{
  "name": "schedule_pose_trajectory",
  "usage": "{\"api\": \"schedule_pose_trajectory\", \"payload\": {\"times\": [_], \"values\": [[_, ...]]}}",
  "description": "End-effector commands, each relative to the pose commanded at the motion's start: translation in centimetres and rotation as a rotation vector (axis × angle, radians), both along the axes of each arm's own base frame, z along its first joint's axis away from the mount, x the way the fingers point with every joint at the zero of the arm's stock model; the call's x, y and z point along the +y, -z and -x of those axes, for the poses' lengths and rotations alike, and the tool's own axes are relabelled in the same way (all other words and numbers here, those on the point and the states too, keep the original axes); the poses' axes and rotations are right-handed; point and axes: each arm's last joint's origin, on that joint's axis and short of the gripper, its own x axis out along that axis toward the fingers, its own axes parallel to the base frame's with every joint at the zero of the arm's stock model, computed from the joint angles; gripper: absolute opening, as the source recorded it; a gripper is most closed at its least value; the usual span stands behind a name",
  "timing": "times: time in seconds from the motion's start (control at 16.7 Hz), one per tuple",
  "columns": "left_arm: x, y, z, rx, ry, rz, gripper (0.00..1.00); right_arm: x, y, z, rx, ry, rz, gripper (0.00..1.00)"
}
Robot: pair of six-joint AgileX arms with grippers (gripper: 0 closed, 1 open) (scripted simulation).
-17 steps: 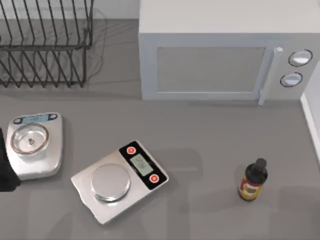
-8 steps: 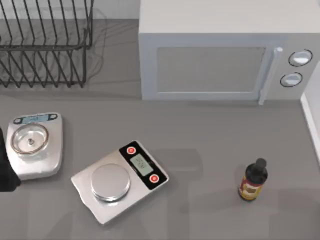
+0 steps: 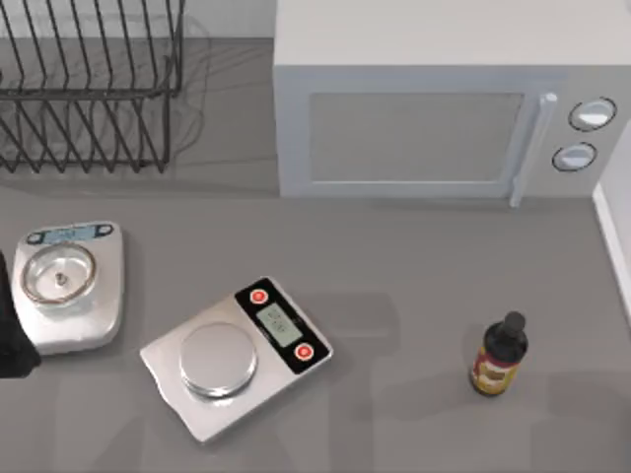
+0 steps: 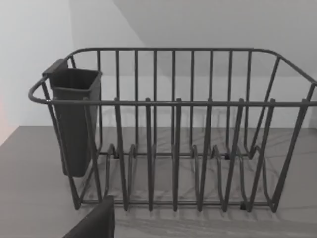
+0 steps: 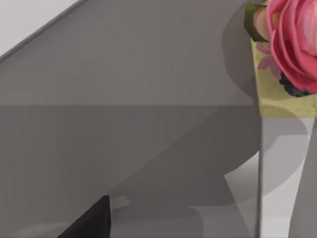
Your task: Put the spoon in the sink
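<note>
The spoon and the sink are out of view. My left arm is a dark shape at the table's left edge, beside a silver scale. In the left wrist view, a dark part of my left gripper sits at the frame's edge, facing a wire dish rack. A dark part of my right gripper hangs over bare grey tabletop in the right wrist view.
The dish rack stands at the back left with a dark cutlery cup on its side. A white microwave stands behind centre. Two scales lie front left, a dark bottle front right. A pink flower tops a box.
</note>
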Motion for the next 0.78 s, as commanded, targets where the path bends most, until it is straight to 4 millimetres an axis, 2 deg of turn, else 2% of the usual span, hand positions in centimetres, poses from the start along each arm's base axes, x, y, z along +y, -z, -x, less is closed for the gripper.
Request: {"api": "schedule_pose_trajectory", "payload": {"times": [0.18, 0.24, 0.66, 0.72, 0.78], "values": [[0.0, 0.0, 0.0, 0.000, 0.000, 0.000, 1.00, 0.0, 0.0, 0.0, 0.000, 0.000, 0.000, 0.02], [0.0, 0.0, 0.0, 0.000, 0.000, 0.000, 1.00, 0.0, 0.0, 0.0, 0.000, 0.000, 0.000, 0.00], [0.0, 0.0, 0.0, 0.000, 0.000, 0.000, 1.00, 0.0, 0.0, 0.0, 0.000, 0.000, 0.000, 0.00], [0.0, 0.0, 0.0, 0.000, 0.000, 0.000, 1.00, 0.0, -2.2, -0.4, -0.034, -0.002, 0.020, 0.00], [0.0, 0.0, 0.0, 0.000, 0.000, 0.000, 1.00, -0.1, -2.2, -0.4, -0.034, -0.001, 0.020, 0.00]]}}
